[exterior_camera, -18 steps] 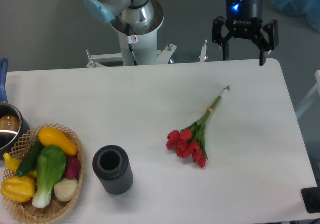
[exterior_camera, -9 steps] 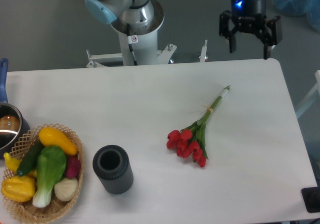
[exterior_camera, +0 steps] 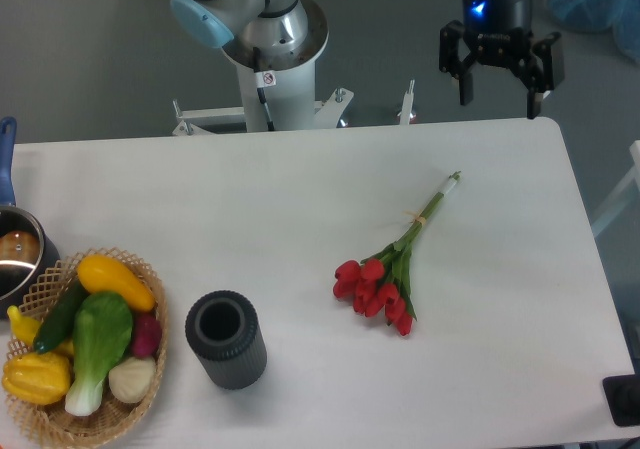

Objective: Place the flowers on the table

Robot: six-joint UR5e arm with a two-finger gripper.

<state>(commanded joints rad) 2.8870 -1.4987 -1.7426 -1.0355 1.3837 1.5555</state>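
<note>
Since a second ago the gripper (exterior_camera: 500, 82) has pulled back slightly beyond the far edge of the table (exterior_camera: 300, 199); over the last half second nothing has shifted. Nearest the camera, well to the left of the flowers (exterior_camera: 389, 272), a dark cylinder-shaped vase (exterior_camera: 226, 338) stands upright with its opening facing up, and further left a wicker basket (exterior_camera: 45, 394) holds vegetables at the table's left corner. A metal pot (exterior_camera: 15, 254) with a blue handle sits just behind the basket at the left edge. The flowers lie flat on the table, right of its middle, red heads toward the near side and the tied green stems pointing away toward the far right corner. Past that corner, well apart from the flowers, the gripper hangs with its fingers spread wide, holding nothing. The arm's base (exterior_camera: 270, 59) stands behind the far edge, left of the gripper.
</note>
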